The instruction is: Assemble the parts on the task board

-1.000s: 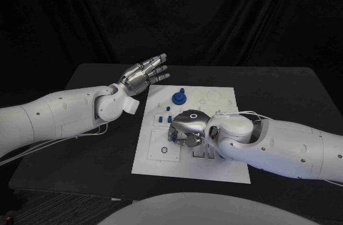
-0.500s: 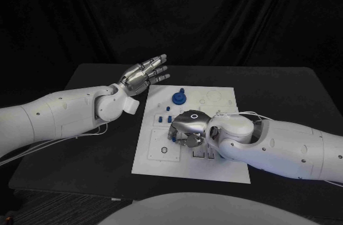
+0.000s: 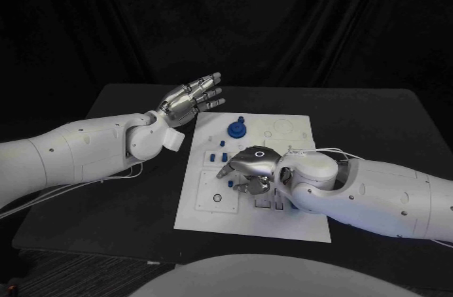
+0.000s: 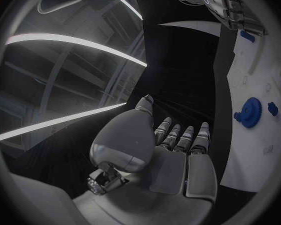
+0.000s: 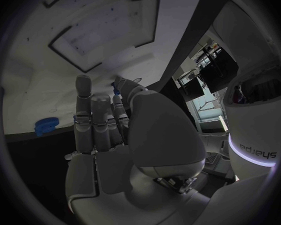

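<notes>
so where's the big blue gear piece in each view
Head view: blue gear stands at the far end of the task board, ahead of the right hand.
Left wrist view: blue gear on the white board, beyond the left hand.
Right wrist view: blue gear beside the fingers.
Shared landmark: the task board.

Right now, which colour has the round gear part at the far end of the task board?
Blue; the gear part shows best in the left wrist view.
</notes>
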Robot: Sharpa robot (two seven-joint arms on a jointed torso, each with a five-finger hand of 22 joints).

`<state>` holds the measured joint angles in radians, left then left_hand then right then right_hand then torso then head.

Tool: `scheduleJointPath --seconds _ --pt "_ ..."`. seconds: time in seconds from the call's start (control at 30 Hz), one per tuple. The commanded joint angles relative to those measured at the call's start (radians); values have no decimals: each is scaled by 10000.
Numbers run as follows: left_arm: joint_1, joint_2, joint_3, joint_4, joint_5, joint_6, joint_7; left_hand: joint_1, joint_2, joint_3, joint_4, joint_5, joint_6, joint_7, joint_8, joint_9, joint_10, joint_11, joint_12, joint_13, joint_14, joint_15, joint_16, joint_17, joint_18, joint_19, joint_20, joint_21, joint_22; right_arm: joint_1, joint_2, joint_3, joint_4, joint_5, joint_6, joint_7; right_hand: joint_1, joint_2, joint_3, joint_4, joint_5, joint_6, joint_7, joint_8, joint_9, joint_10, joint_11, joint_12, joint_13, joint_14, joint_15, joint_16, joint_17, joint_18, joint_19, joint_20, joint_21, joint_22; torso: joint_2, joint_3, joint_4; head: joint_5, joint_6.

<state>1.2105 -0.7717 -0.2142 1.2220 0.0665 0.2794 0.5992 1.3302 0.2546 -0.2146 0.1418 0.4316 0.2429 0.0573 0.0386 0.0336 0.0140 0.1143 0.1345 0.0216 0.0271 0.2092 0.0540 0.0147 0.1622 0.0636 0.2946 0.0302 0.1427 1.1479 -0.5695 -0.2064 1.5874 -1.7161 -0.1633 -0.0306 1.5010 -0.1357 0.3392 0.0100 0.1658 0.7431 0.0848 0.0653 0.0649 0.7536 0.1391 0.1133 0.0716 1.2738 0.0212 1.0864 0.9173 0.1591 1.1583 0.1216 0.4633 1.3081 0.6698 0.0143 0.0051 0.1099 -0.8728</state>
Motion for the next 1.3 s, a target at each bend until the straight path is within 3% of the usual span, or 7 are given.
scheduleJointPath --seconds 0.03,0.17,0.33,0.47,0.73,0.87,1.3 --pt "-17 16 10 2 62 165 43 38 107 40 -27 45 -2 110 24 8 -14 39 62 15 13 82 40 10 -156 47 -8 31 -15 -35 -105 -9 71 -19 -253 -139 44 95 -213 -12 -41 -892 -132 -95 -65 -443 4 190 18 -285 27 -217 -326 196 -193 26 -197 229 1 2 2 -14 2" --pt "-22 -5 10 12 62 179 43 45 108 45 -36 51 4 115 26 9 -14 38 64 15 15 84 44 11 -158 46 -8 30 -18 -19 -342 -9 268 -19 -808 6 310 124 -524 126 2 -2471 -319 -158 -145 -1462 44 578 41 -766 80 -503 -877 195 -398 75 -250 239 1 1 -3 -2 2" --pt "-26 -55 10 41 62 178 29 50 108 49 -44 55 9 118 27 9 -14 39 61 15 19 87 53 13 -160 50 -8 32 -11 278 -884 -7 677 -19 -1316 146 449 225 -646 281 -11 -1562 -171 53 -28 -1383 20 1401 189 -446 42 -105 -648 206 -255 57 -81 253 -2 -5 -4 -12 2" --pt "-27 -95 10 62 62 151 40 56 105 53 -60 58 37 143 35 14 -13 31 75 17 28 101 69 17 -165 54 -8 33 -11 736 -1514 -7 1073 -19 -1605 182 124 297 -829 680 -485 282 136 460 153 -1012 0 2196 225 83 30 357 -322 81 335 56 791 390 4 3 -4 -4 2" --pt "-53 -131 9 103 62 26 584 101 42 55 -192 66 555 495 203 75 145 7 490 73 198 138 336 67 -229 236 -9 116 142 1415 -2887 -8 1420 25 -1945 -42 -191 -361 -1328 2137 -1140 -118 -134 147 -13 -975 69 2331 -67 364 144 525 -292 31 727 162 889 368 3 3 -4 -68 2" --pt "-93 -185 9 136 62 -81 906 116 14 29 -197 92 878 585 322 114 228 -25 682 97 277 102 440 83 -217 364 -14 178 254 1476 -3208 -11 1248 195 -1755 -169 145 -606 -1518 2784 -1143 -368 -121 31 -36 -1047 87 2255 -72 352 166 492 -377 27 759 169 751 345 -7 -6 -29 -48 2" --pt "-183 -287 8 187 62 -151 1061 140 37 45 -207 147 908 623 348 114 238 -21 684 93 280 93 439 80 -215 373 -12 181 230 1120 -3364 -15 760 365 -904 -159 26 -620 -1759 2833 -1163 -301 -90 11 -19 -742 57 2308 -47 198 206 271 -710 63 672 201 362 265 -5 -1 -22 32 2"
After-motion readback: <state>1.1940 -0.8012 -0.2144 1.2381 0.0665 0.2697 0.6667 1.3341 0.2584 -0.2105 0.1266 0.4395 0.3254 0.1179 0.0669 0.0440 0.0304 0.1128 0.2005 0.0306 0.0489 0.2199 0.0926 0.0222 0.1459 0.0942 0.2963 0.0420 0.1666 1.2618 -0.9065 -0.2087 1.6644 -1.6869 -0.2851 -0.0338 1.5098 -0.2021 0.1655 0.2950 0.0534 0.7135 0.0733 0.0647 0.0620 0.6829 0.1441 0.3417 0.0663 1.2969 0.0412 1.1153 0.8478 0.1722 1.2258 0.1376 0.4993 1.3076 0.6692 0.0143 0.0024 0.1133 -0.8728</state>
